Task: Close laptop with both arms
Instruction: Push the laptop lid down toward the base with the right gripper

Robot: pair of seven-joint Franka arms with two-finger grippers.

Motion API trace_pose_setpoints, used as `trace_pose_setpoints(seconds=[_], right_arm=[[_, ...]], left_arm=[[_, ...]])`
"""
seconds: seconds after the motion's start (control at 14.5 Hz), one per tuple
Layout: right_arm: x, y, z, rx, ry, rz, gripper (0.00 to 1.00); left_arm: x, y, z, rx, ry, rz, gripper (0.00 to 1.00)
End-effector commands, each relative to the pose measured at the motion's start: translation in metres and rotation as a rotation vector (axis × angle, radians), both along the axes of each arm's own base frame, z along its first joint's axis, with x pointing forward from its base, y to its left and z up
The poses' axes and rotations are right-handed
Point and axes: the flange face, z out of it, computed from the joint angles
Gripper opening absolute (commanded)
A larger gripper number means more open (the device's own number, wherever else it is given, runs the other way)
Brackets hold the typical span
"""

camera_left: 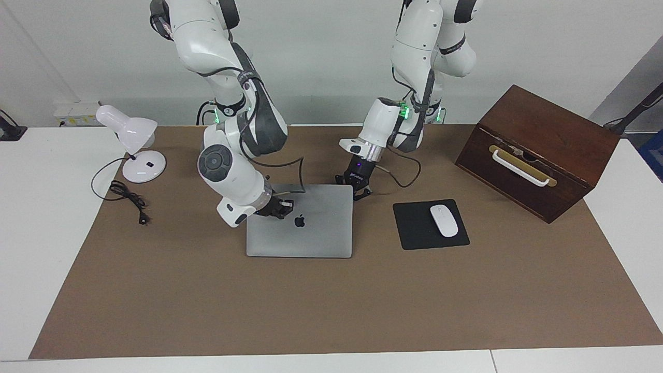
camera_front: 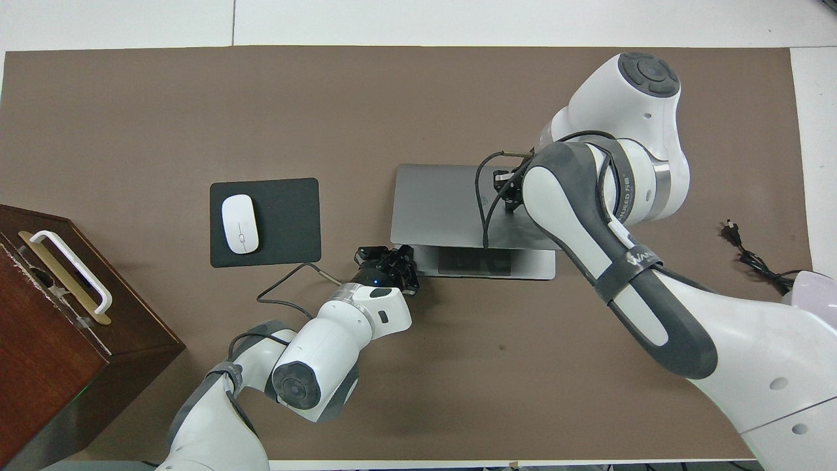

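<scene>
The silver-grey laptop point(camera_left: 311, 233) lies mid-table with its lid, apple logo up, lowered about halfway. In the overhead view a strip of the laptop's base point(camera_front: 536, 265) shows under the lid's edge nearer the robots. My right gripper point(camera_left: 277, 207) rests on the lid beside the logo and also shows in the overhead view point(camera_front: 507, 193). My left gripper point(camera_left: 357, 189) is open at the lid's corner toward the left arm's end, nearest the robots. In the overhead view the left gripper point(camera_front: 389, 258) sits at the base's corner.
A black mouse pad point(camera_left: 412, 228) with a white mouse point(camera_left: 444, 220) lies beside the laptop toward the left arm's end. A brown wooden box point(camera_left: 538, 150) stands past it. A white desk lamp point(camera_left: 135, 142) and its cable point(camera_left: 127, 197) are at the right arm's end.
</scene>
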Motion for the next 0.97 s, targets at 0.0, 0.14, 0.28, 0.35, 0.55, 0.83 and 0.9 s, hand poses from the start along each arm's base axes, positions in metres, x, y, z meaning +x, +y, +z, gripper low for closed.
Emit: trace_pose_setpoints(seconds=[0.0,0.14,0.28,0.35,0.55,0.83,0.9], right_arm=[[-0.010,0.000,-0.006,0.011,-0.007,-0.032,0.00],[-0.011,0.000,-0.013,0.011,-0.020,-0.037,0.00],[-0.011,0.002,-0.019,0.013,-0.029,-0.040,0.00],[-0.012,0.003,-0.022,0.012,-0.028,-0.039,0.00],[-0.014,0.006,-0.030,0.010,-0.028,-0.035,0.00],[-0.018,0.007,-0.043,0.006,-0.035,-0.038,0.00],[-0.019,0.008,-0.046,0.005,-0.036,-0.039,0.00]], left_arm=[[-0.015,0.022,-0.049,0.096,0.081,-0.001,0.00],[-0.016,0.022,-0.049,0.096,0.083,0.000,0.00],[-0.016,0.023,-0.050,0.099,0.085,-0.002,0.00],[-0.016,0.023,-0.050,0.099,0.085,-0.002,0.00],[-0.016,0.023,-0.051,0.100,0.086,-0.002,0.00],[-0.016,0.023,-0.051,0.100,0.086,-0.002,0.00],[-0.016,0.023,-0.051,0.100,0.086,-0.002,0.00]])
